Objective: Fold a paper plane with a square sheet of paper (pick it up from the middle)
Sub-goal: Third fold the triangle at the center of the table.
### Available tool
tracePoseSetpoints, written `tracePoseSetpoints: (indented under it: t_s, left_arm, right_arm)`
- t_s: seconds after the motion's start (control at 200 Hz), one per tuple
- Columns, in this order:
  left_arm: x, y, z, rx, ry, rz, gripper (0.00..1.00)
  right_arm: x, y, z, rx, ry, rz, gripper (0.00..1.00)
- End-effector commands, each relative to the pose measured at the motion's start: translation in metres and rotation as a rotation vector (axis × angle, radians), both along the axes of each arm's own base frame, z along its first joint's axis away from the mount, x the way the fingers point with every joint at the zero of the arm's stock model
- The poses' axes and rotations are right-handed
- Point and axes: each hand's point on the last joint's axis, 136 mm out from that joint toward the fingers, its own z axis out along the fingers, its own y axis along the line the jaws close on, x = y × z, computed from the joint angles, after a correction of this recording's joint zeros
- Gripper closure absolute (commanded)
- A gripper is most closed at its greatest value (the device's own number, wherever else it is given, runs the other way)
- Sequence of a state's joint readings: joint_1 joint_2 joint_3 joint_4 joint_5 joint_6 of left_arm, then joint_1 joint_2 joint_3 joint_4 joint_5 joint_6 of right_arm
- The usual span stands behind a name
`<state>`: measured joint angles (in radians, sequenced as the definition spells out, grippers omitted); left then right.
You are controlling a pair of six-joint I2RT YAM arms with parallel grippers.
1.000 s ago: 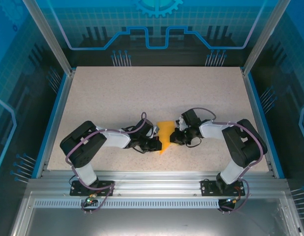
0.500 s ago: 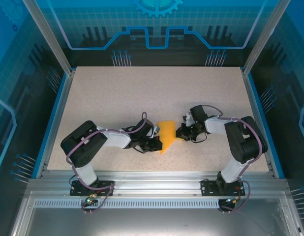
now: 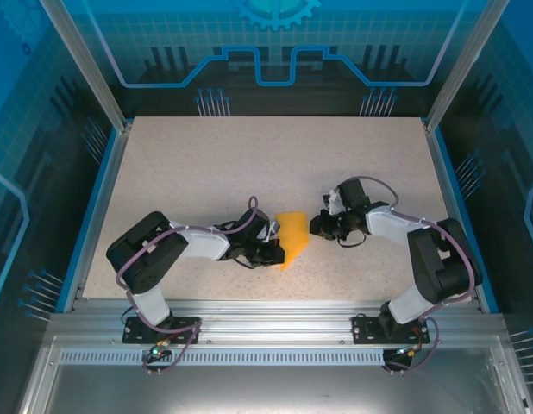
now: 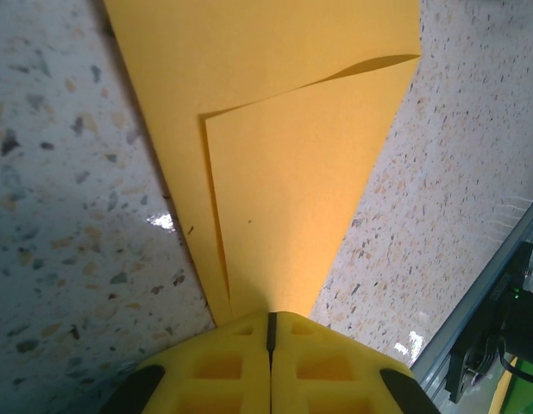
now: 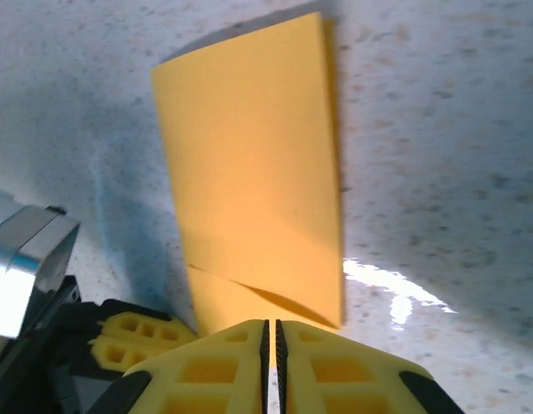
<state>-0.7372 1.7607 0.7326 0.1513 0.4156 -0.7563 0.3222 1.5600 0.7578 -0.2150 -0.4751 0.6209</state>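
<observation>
Right fingers newly off paper, apparently

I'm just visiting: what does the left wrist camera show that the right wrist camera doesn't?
Left wrist view: the left hand pressing the paper down near its narrow tip, a folded flap on top, and a metal rail beyond the table. Right wrist view: the right hand, fingers together, facing the paper's wide end, with the left hand's yellow fingers at lower left. Shared: orange-yellow paper against the speckled table.
</observation>
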Motion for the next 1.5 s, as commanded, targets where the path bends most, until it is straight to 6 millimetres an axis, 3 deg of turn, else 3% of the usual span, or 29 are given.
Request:
tracePoseSetpoints:
  t_s: [0.0, 0.09, 0.2, 0.435, 0.565, 0.825, 0.995, 1.085, 1.285, 1.496]
  left_arm:
    - [-0.044, 0.053, -0.064, 0.293, 0.163, -0.005, 0.93]
    - [-0.043, 0.051, -0.063, 0.288, 0.162, -0.007, 0.93]
    - [-0.043, 0.051, -0.063, 0.287, 0.163, -0.012, 0.93]
    - [-0.044, 0.052, -0.063, 0.289, 0.159, -0.009, 0.92]
    - [-0.042, 0.05, -0.053, 0.265, 0.138, -0.009, 0.89]
    - [-0.03, 0.038, 0.006, 0.17, 0.026, -0.017, 0.75]
    - [-0.016, 0.008, 0.05, 0.012, -0.046, -0.055, 0.72]
    - [-0.008, -0.009, 0.058, -0.049, -0.055, -0.075, 0.73]
    - [0.009, -0.035, 0.051, -0.102, -0.034, -0.088, 0.73]
    - [0.0, -0.03, 0.008, -0.053, 0.087, -0.072, 0.75]
  right_arm:
    - [-0.015, 0.017, -0.002, 0.017, 0.012, 0.048, 0.87]
    - [-0.023, 0.037, -0.004, 0.04, 0.023, 0.115, 0.87]
    - [-0.024, 0.048, -0.015, 0.017, 0.043, 0.141, 0.87]
    - [-0.023, 0.03, -0.063, -0.076, 0.142, 0.099, 0.9]
    - [-0.03, 0.022, -0.078, -0.117, 0.172, 0.091, 0.91]
    - [-0.029, 0.022, -0.076, -0.109, 0.17, 0.084, 0.92]
    - [-0.029, 0.023, -0.074, -0.103, 0.166, 0.084, 0.92]
    - [-0.029, 0.023, -0.074, -0.102, 0.169, 0.084, 0.92]
    - [-0.029, 0.024, -0.074, -0.099, 0.17, 0.083, 0.92]
    - [-0.032, 0.022, -0.079, -0.11, 0.179, 0.081, 0.92]
